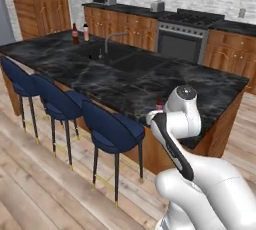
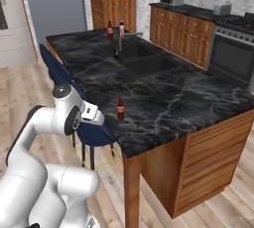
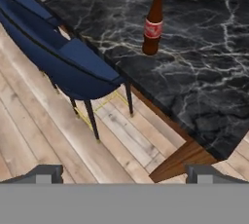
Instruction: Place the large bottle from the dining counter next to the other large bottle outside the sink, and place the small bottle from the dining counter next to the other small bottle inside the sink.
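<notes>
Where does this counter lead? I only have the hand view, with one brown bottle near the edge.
Observer: Beyond that small brown bottle, a black double sink with a grey faucet is set into the counter.
Operator: Any other bottles?
Observer: Two tall ones stand side by side on the counter past the sink, a dark bottle and a pale bottle.
Operator: How many stools?
Observer: Three blue stools line the counter's near side.
</notes>
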